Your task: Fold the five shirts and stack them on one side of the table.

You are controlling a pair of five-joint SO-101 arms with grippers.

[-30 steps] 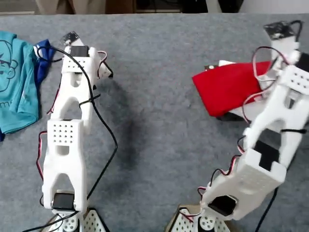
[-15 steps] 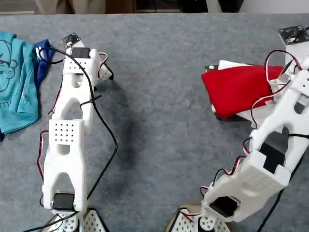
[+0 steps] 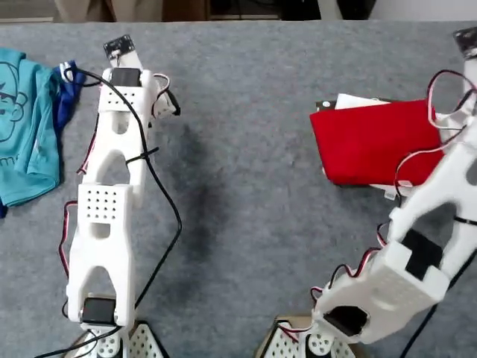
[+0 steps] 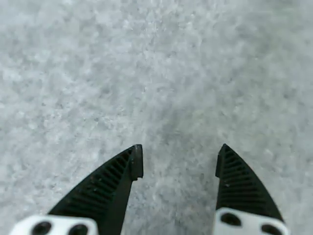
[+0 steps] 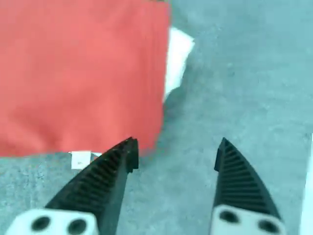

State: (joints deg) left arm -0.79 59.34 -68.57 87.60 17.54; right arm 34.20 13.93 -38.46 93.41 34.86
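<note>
Red shirt point(image 3: 373, 142) further R now, long axis L-R; L fingers point(image 4: 110, 186), R fingers point(image 5: 105, 181) apart, empty.

My right arm point(image 3: 436, 198) covers one end of the red shirt point(image 3: 365, 145). The white shirt point(image 3: 356, 101) beneath shows just an edge, and the teal shirt point(image 3: 22, 127) is cropped.

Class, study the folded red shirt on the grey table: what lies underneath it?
White cloth pokes out from beneath the red shirt at one corner, with a dark sliver beside it. The red shirt covers the rest, so how many garments lie below cannot be told.
</note>
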